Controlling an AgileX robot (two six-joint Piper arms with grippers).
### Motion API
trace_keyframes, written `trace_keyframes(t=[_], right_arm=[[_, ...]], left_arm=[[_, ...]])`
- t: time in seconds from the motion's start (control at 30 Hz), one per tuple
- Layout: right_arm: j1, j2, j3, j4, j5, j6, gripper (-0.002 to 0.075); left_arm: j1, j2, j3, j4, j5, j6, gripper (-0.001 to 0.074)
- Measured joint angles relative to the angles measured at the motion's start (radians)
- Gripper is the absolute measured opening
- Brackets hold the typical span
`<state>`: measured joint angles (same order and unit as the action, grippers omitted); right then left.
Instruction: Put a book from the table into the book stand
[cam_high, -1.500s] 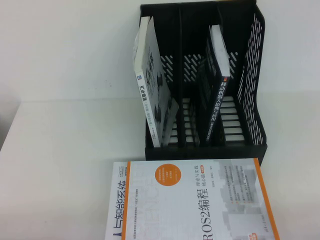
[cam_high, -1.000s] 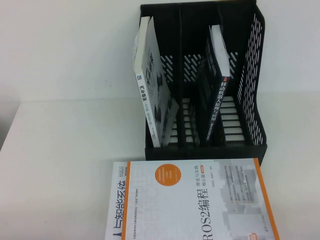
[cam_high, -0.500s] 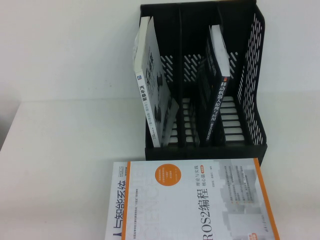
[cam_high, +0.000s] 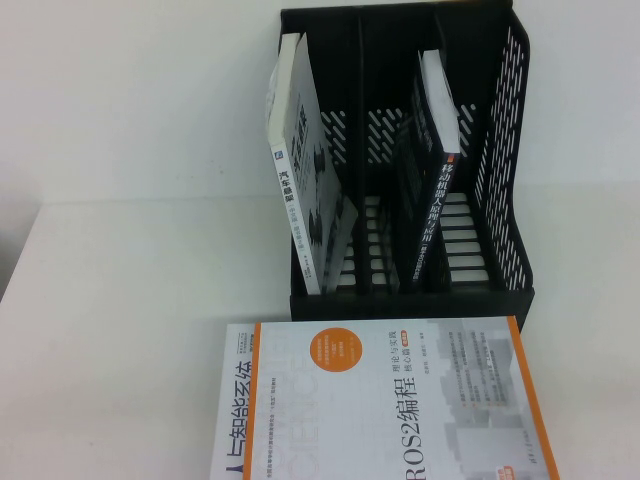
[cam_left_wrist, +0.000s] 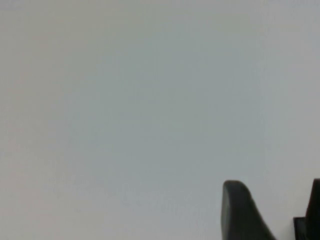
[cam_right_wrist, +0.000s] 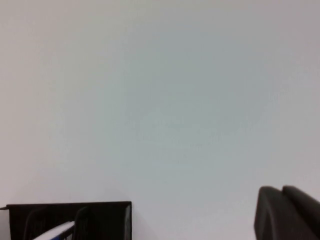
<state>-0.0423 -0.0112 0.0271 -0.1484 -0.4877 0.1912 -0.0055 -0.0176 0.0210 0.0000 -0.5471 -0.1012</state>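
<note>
While the orange-edged book (cam_high: 385, 400) lies flat at the near edge of the worktop (cam_high: 120, 280), just in front of the black book stand (cam_high: 505, 170), neither arm shows in the high view. A white book (cam_high: 300, 180) leans in the stand's left compartment and a dark book (cam_high: 432, 170) in its middle one. Only a dark tip of the left gripper (cam_left_wrist: 272, 212) and of the right gripper (cam_right_wrist: 286, 212) shows in each wrist view; the left one's fingers are partly spread, the right one's are closed.
</note>
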Motion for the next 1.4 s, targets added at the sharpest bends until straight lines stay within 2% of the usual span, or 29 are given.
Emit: trace_keyframes(t=[0.23,0.33,0.4,0.5,0.63,0.97,1.23,1.4], right_arm=[[0.000,0.000,0.000,0.000,-0.009,-0.001,0.0005],[0.000,0.000,-0.008,0.000,0.083,-0.001,0.0005],[0.000,0.000,-0.049,0.000,0.234,-0.001,0.0005],[0.000,0.000,-0.130,-0.009,0.389,-0.001,0.0005],[0.000,0.000,-0.217,-0.033,0.479,-0.001,0.0005],[0.000,0.029,-0.445,-0.022,0.875,-0.001,0.0005],[0.000,0.303,-0.660,0.134,1.144,-0.041,0.0005],[0.009,0.514,-0.763,0.312,1.262,-0.199,0.0005]], left_arm=[[0.000,0.000,0.000,0.000,-0.032,-0.057,0.0267],[0.000,0.000,0.000,0.000,-0.054,-0.059,0.0258],[0.000,0.000,0.000,0.000,-0.059,-0.061,0.0218],[0.000,0.000,0.000,0.000,-0.032,-0.063,0.0094],[0.000,0.000,-0.054,0.000,0.119,-0.073,0.0018],[0.000,0.000,-0.321,-0.006,0.585,-0.081,0.0001],[0.000,0.102,-0.471,-0.118,1.014,-0.123,0.0001],[0.000,0.254,-0.489,-0.276,1.119,-0.064,0.0001]])
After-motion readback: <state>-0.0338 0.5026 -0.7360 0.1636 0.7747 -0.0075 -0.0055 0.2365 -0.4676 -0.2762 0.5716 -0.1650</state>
